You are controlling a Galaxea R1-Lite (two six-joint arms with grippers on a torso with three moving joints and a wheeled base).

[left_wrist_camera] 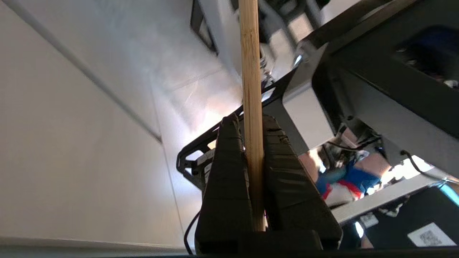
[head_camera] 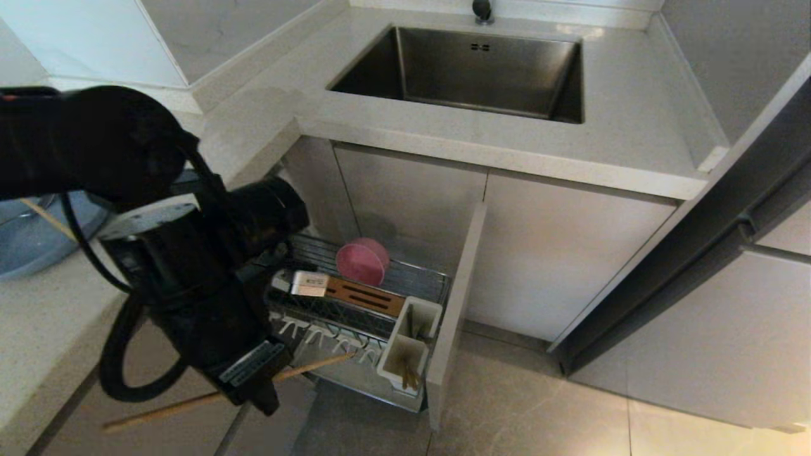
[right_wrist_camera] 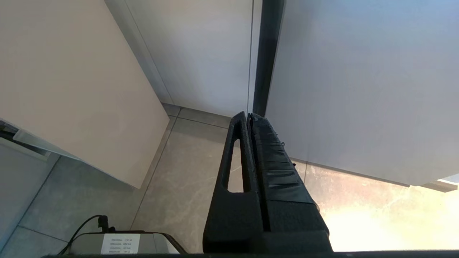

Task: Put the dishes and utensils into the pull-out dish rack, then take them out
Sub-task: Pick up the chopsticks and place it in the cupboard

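My left gripper (head_camera: 258, 394) hangs low in front of the pull-out dish rack (head_camera: 374, 297), shut on one light-wood chopstick (head_camera: 317, 364). The chopstick lies nearly level and sticks out on both sides of the fingers. In the left wrist view it runs between the two pads (left_wrist_camera: 229, 172) and past the left gripper (left_wrist_camera: 251, 120). The pink bowl (head_camera: 362, 261) stands on edge at the back of the rack. Light wood ends show in the nearer white utensil cup (head_camera: 405, 361). The pale-blue plate (head_camera: 35, 240) rests on the counter at far left. No spoon shows. My right gripper (right_wrist_camera: 247, 115) is shut and empty, pointing level.
The rack's beige front panel (head_camera: 453, 316) stands out into the floor space. The steel sink (head_camera: 481, 69) is set in the counter (head_camera: 633, 126) above. A dark tall cabinet edge (head_camera: 697, 253) runs along the right. Grey floor tiles (head_camera: 538, 405) lie in front.
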